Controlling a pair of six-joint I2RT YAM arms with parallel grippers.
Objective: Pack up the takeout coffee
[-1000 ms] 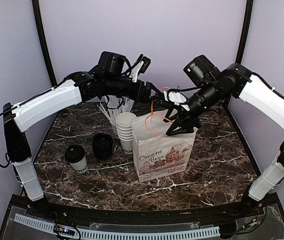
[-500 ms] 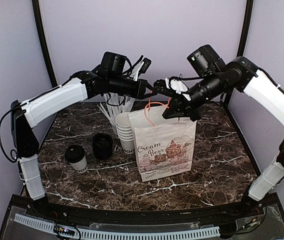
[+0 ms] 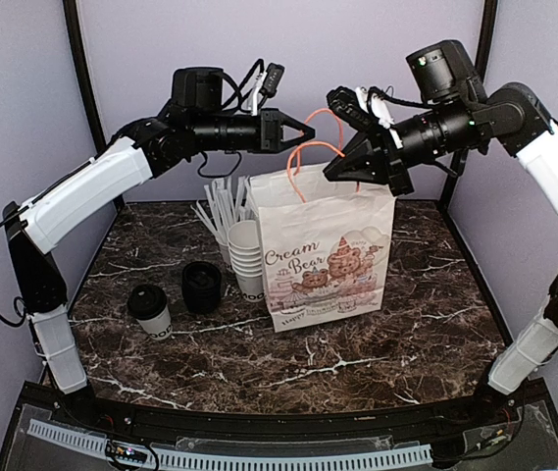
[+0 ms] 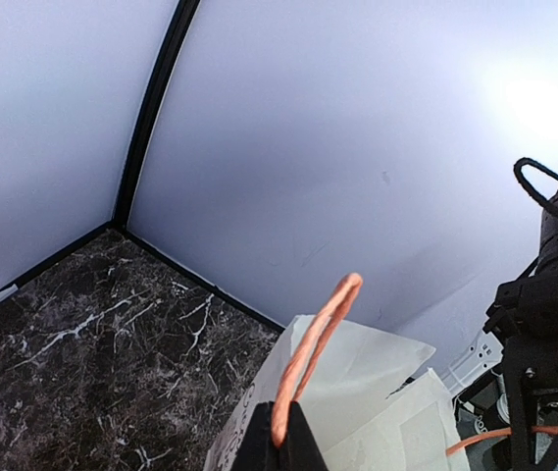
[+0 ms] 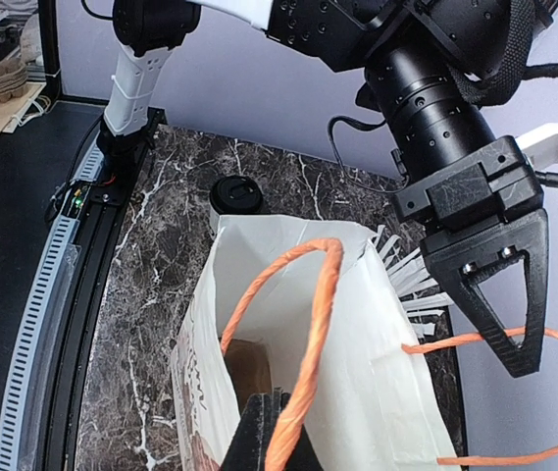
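My fingers (image 5: 257,432) are matt black plastic; the bag (image 3: 326,260) is matt white paper with orange cord handles (image 5: 322,314); the tabletop (image 3: 161,363) is veined stone, smooth and glossy.

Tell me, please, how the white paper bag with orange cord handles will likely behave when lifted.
Probably floppy: the white paper bag creases at its mouth, and thin orange cord handles hold it, one pinched in the left gripper, one in the right gripper. Likely light: the interior that shows looks empty but for a brown item.
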